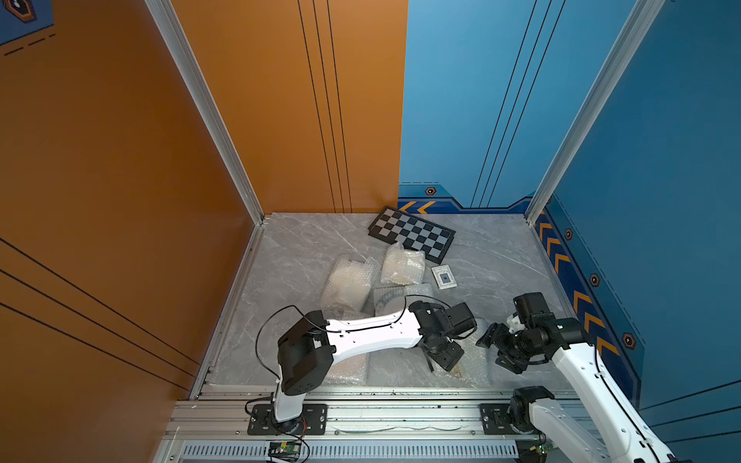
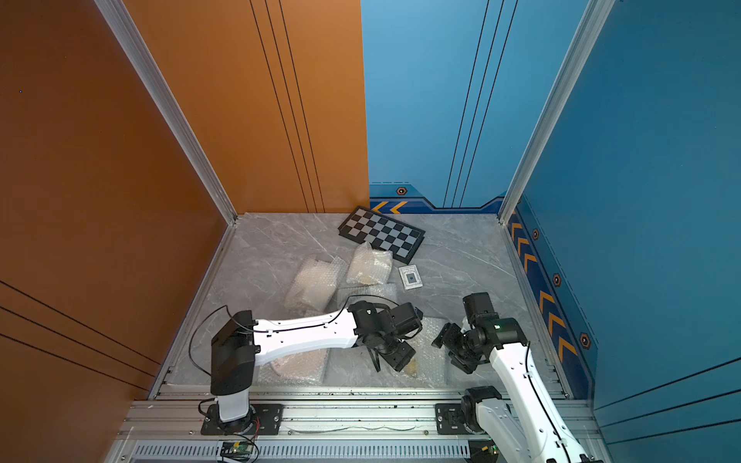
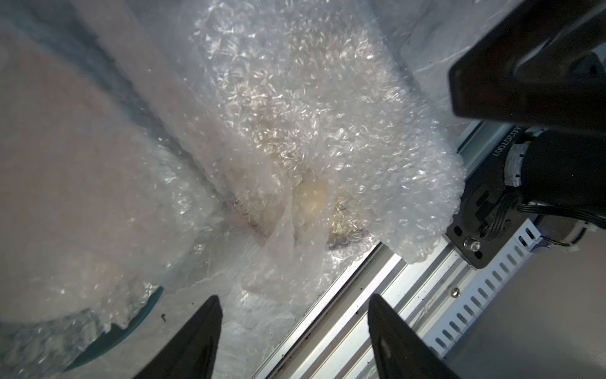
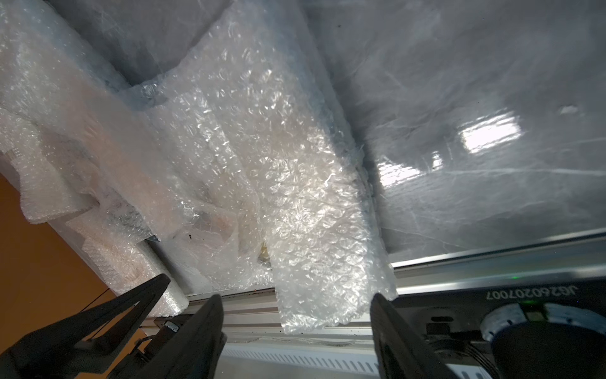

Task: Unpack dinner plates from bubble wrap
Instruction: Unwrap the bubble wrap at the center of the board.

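- We see a glossy grey marble-look table (image 1: 304,248); an orange wall (image 1: 120,160) closes its left side, and a half-orange, half-blue wall closes the back and a blue one the right.
- An aluminium rail (image 1: 401,413) runs along the near edge; both arm bases are bolted to it.
- At the back lies a black-and-grey checkerboard (image 1: 412,233); just in front of it sits a small white card box (image 1: 444,277).
- The bubble wrap (image 1: 351,282) lies in several crumpled bundles from mid-table to the near edge; the nearest bundle (image 1: 475,362) lies by the rail, between the two grippers.
- Through that bundle we make out a yellowish plate (image 3: 314,197), still wrapped; any other plates are too veiled to tell apart.
- The left arm stretches low across the table toward the right, wrist bent down; the left gripper (image 1: 432,366) is over the nearest bundle, its fingers (image 3: 196,338) apart and clamping nothing.
- The right arm leans in from its base; the right gripper (image 1: 491,352) faces the same bundle, jaws spread.
- In the right wrist view a loose end of wrap lies between its fingers; we cannot tell whether it touches them.
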Tool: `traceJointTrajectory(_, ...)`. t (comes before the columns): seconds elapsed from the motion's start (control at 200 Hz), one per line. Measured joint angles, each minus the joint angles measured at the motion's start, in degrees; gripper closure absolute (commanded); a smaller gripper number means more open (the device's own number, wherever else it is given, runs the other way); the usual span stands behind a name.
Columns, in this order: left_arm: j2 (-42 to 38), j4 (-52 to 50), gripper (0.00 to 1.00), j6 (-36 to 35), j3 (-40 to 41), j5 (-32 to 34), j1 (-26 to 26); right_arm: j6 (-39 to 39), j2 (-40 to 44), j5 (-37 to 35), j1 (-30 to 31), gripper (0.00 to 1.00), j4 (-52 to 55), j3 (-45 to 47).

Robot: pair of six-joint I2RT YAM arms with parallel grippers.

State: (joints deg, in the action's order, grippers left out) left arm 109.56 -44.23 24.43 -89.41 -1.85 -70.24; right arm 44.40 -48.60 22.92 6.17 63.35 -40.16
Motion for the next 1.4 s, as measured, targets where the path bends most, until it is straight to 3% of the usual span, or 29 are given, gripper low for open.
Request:
traceJointTrajectory(0.35, 8.5, -2.4, 0.47, -6.3, -10.0, 0.4, -0.7, 0.6, 1.9, 0.9, -0.2, 0.27, 0.0, 0.8)
traceJointTrajectory(0.586, 10.3, -4.2, 0.50, -8.7, -10.6, 0.8, -0.7, 0.7, 2.0, 0.9, -0.3, 0.26, 0.0, 0.9)
traceJointTrajectory(0.941, 13.1, -4.6, 0.65, -9.9, -10.8, 1.4, -1.3, 0.7, 1.2, 0.9, -2.8, 0.27, 0.0, 1.2)
traceJointTrajectory(1.046, 13.9, -4.7, 0.76, -9.9, -11.0, 1.4, -1.3, 0.7, 1.0, 0.9, -2.9, 0.26, 0.0, 1.7)
traceJointTrajectory(1.156, 14.0, -4.8, 1.00, -10.3, -11.3, 1.9, -1.3, 0.7, 1.0, 0.9, -2.9, 0.27, -0.2, 2.2)
traceJointTrajectory(1.402, 14.0, -4.9, 1.00, -8.9, -11.6, 3.1, -1.4, 1.7, 1.3, 0.9, -1.7, 0.28, -1.5, 4.9)
